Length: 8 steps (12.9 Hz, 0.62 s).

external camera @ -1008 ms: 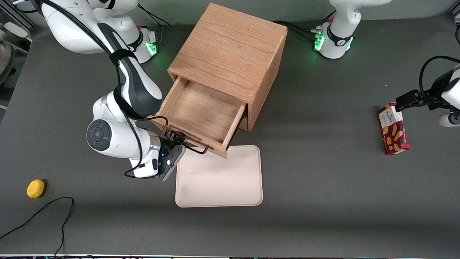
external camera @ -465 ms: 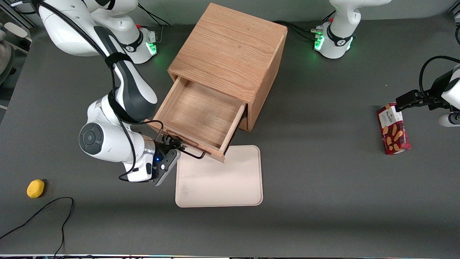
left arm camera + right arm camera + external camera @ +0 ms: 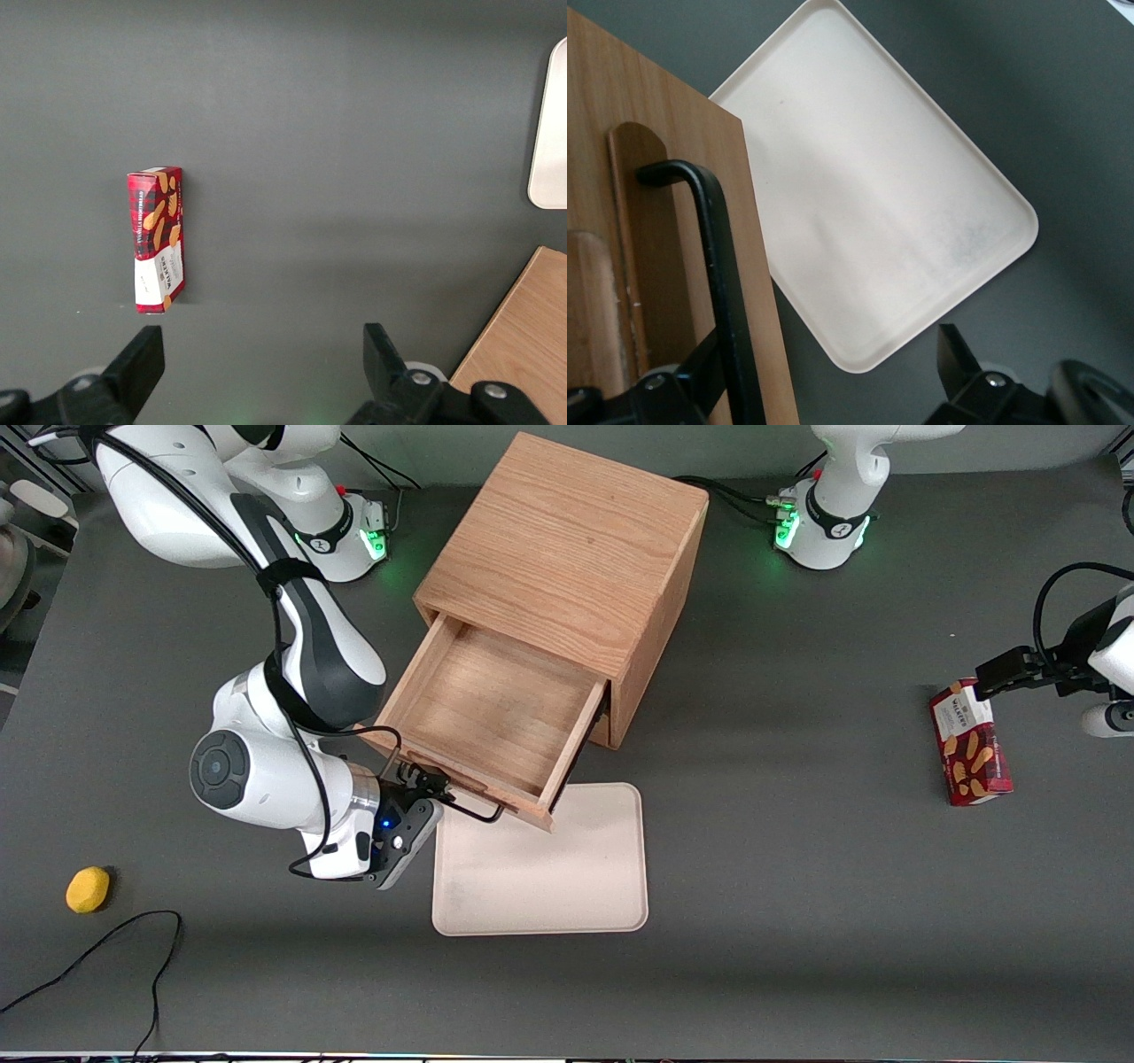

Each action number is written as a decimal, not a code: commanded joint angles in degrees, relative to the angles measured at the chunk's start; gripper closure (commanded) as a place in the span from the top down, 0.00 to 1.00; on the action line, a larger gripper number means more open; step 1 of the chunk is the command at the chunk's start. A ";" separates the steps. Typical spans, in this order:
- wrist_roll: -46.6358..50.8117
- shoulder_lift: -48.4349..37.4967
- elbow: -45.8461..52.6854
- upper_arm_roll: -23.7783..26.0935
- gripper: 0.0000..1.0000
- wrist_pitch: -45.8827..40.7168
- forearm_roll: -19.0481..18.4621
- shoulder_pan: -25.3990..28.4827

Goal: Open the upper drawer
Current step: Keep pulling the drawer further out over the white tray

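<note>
The upper drawer (image 3: 496, 708) stands pulled far out of the oak cabinet (image 3: 567, 549), and its inside is bare. Its thin black bar handle (image 3: 474, 812) runs along the drawer front nearest the front camera. My gripper (image 3: 427, 781) is at the end of that handle toward the working arm's end of the table. In the right wrist view the gripper (image 3: 830, 341) is open, with its fingers wide apart. The handle (image 3: 718, 266) and the drawer front (image 3: 647, 133) lie close against one finger (image 3: 700, 376). The lower drawer is hidden under the upper one.
A cream tray (image 3: 540, 859) lies on the table just nearer the front camera than the drawer front and also shows in the right wrist view (image 3: 868, 195). A yellow fruit (image 3: 88, 889) and a black cable (image 3: 106, 948) lie toward the working arm's end. A red cookie box (image 3: 970, 742) lies toward the parked arm's end.
The drawer has slid a little farther out toward the front camera. My wrist has moved with it, nearer the front camera and toward the working arm's end.
</note>
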 commanded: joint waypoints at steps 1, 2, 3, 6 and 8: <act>-1.21 1.57 2.60 0.33 1.00 0.40 0.08 -1.20; -1.29 1.57 2.60 0.33 1.00 0.49 0.08 -1.29; -1.29 1.65 2.60 0.25 1.00 0.75 0.08 -1.46; -1.29 2.01 2.95 0.33 1.00 0.84 0.17 -2.17; -1.21 2.01 2.95 0.24 1.00 1.36 0.08 -2.34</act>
